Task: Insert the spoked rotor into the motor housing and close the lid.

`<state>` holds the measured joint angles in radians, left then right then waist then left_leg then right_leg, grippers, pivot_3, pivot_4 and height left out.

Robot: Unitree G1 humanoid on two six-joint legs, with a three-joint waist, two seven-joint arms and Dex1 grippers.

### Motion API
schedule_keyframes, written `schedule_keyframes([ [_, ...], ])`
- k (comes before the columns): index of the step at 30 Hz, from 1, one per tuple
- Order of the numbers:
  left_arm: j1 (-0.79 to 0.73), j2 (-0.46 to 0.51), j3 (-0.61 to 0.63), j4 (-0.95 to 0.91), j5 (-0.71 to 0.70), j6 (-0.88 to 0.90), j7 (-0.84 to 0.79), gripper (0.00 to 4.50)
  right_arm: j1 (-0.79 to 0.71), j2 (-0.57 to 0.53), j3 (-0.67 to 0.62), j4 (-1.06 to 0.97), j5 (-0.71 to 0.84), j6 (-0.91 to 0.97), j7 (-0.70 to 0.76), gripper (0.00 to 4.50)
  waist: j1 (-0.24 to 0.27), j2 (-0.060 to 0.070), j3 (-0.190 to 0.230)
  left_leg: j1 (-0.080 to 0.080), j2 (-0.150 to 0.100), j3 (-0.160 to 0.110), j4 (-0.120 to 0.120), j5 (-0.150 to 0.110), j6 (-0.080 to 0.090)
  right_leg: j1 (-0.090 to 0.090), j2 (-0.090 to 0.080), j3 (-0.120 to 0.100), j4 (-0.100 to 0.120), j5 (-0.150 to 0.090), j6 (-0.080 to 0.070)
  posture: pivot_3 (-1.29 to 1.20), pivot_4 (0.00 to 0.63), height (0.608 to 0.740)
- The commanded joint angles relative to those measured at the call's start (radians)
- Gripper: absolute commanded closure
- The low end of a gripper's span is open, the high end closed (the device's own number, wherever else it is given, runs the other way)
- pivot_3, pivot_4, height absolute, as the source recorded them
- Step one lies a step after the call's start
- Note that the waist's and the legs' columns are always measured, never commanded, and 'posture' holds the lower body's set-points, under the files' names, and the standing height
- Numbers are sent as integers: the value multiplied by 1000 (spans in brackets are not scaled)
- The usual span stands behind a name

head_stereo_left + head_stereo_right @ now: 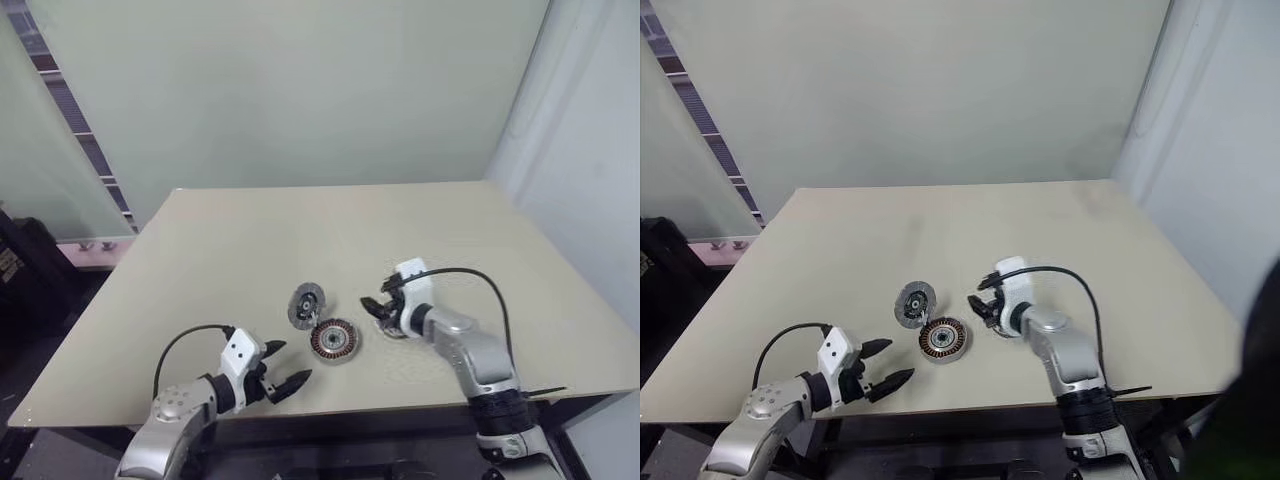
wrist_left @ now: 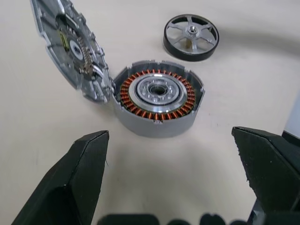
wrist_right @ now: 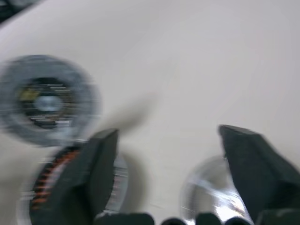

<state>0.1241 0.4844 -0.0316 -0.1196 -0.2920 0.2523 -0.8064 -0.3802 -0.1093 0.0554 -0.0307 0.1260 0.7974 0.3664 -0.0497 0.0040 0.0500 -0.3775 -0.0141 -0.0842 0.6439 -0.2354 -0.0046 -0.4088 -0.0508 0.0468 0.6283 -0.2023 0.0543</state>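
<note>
The motor housing (image 2: 159, 96), a round cup with copper windings, sits on the table near its front edge. The lid (image 2: 70, 47), a grey ribbed disc, stands tilted with its edge against the housing's side. The spoked rotor (image 2: 191, 36), silver with a dark rim, lies flat on the table to the right of the housing. My right gripper (image 1: 378, 312) hovers open just above the rotor (image 3: 213, 192), with nothing between its fingers. Near the front edge, left of the housing, my left gripper (image 1: 287, 366) is open and empty and points at the housing.
The beige table (image 1: 330, 230) stretches bare behind the parts. Its front edge runs close below both grippers. A pale wall stands behind and to the right, and a glass partition is on the left.
</note>
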Motion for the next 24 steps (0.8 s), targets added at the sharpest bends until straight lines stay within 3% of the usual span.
schedule_keyframes([
  [1, -24, -5, -1, -3, -4, -23, -4, 0, -4, -33, -98, -50, 21, 24, -51, 16, 0, 0, 0, 0, 0, 0, 0, 0, 0, 0, 0, 0, 0, 0, 0, 0, 0, 740],
  [11, -45, -15, -10, 22, 0, -33, -13, 0, -43, -34, -289, 79, 134, 146, -103, 16, -1, 1, 0, 0, 0, 1, -1, 0, 1, 1, 0, 0, 0, 0, 0, 0, 0, 740],
  [24, -50, -5, -9, 26, -2, -40, -17, 0, -74, 4, -328, 265, 257, 170, -69, 16, -1, 1, 0, 0, 0, 2, -1, 0, 1, 1, 0, 1, 0, 0, 0, 0, 0, 740],
])
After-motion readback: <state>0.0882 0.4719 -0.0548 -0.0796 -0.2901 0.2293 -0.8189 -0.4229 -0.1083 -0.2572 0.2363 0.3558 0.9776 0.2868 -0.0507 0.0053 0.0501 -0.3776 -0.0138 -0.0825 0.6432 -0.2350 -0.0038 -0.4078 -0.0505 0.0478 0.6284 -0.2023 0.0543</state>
